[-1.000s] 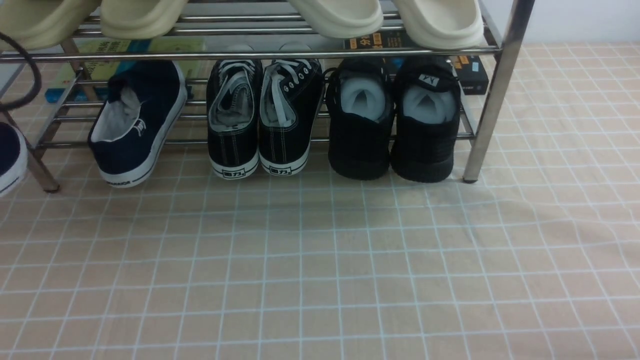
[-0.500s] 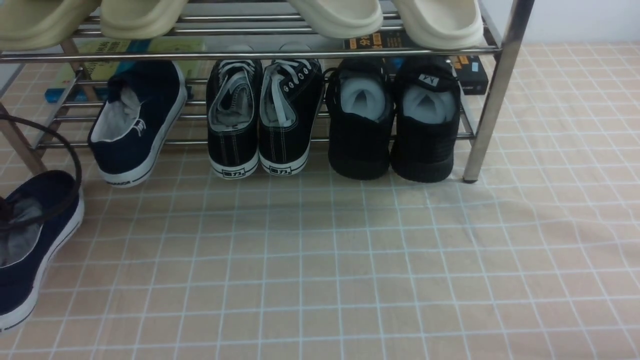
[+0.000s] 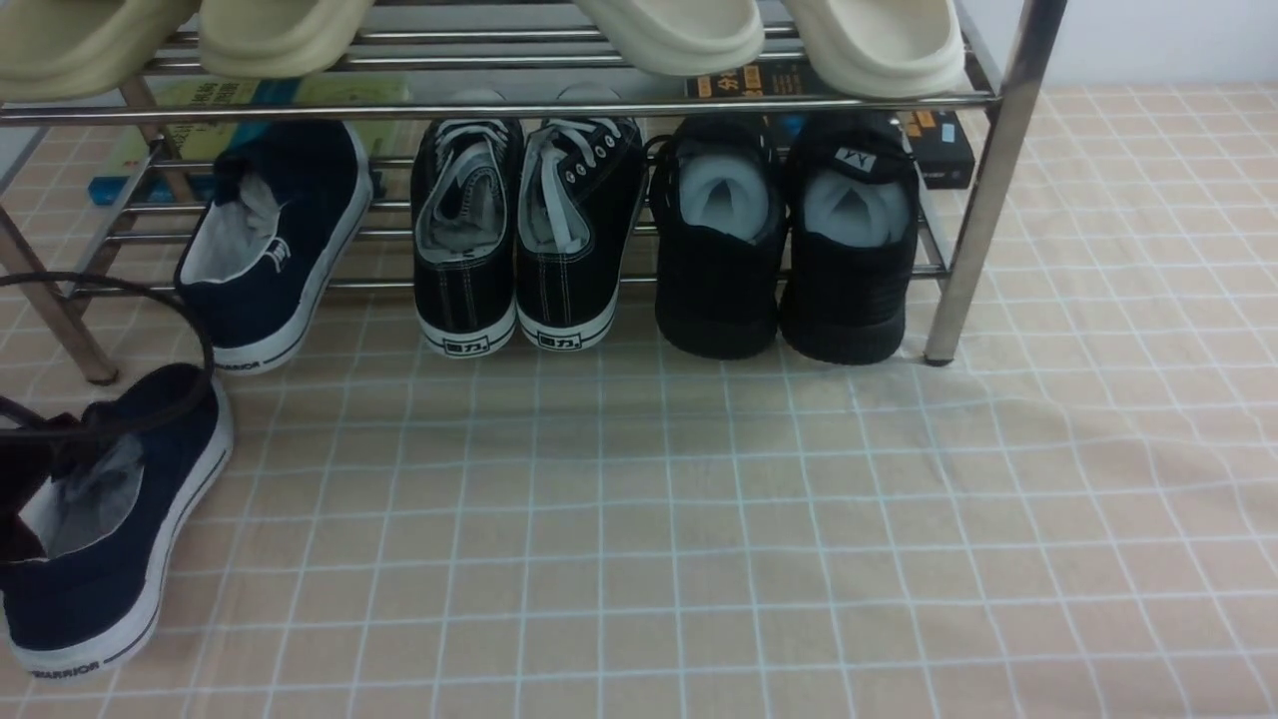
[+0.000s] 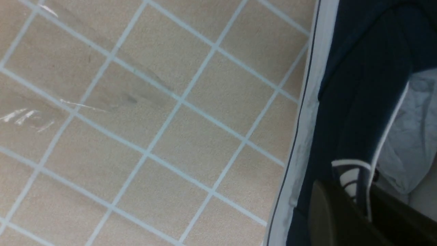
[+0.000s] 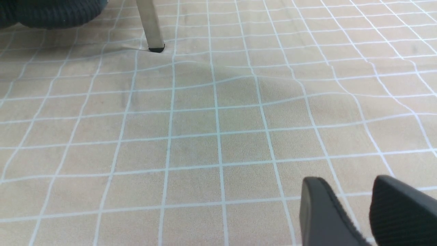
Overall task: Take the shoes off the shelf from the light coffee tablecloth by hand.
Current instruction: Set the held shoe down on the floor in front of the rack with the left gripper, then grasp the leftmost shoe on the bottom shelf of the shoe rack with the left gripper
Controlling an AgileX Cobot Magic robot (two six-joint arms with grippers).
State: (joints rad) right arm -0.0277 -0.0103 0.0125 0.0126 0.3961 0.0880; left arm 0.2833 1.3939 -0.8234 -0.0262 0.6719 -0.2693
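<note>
One navy shoe (image 3: 110,529) with a white sole sits low over the light coffee tablecloth (image 3: 699,519) at the near left. My left gripper (image 3: 18,479) is at the frame's left edge, shut on the heel. In the left wrist view its fingers (image 4: 327,212) clamp the heel wall of that shoe (image 4: 355,85), one outside and one inside. The other navy shoe (image 3: 270,240) leans on the lower tier of the chrome shelf (image 3: 599,108). My right gripper (image 5: 358,198) hangs open over bare cloth (image 5: 205,136), nothing between its fingers.
Black lace-up sneakers (image 3: 519,240) and all-black sneakers (image 3: 789,240) fill the lower tier beside the navy shoe. Cream slippers (image 3: 669,35) lie on the upper tier. Boxes (image 3: 939,150) lie behind the shelf. A shelf leg (image 3: 983,200) stands at the right, also the shelf leg (image 5: 150,27).
The held navy shoe has come away from the shelf's left end, down and toward the near side and a little right. The right arm has not moved.
</note>
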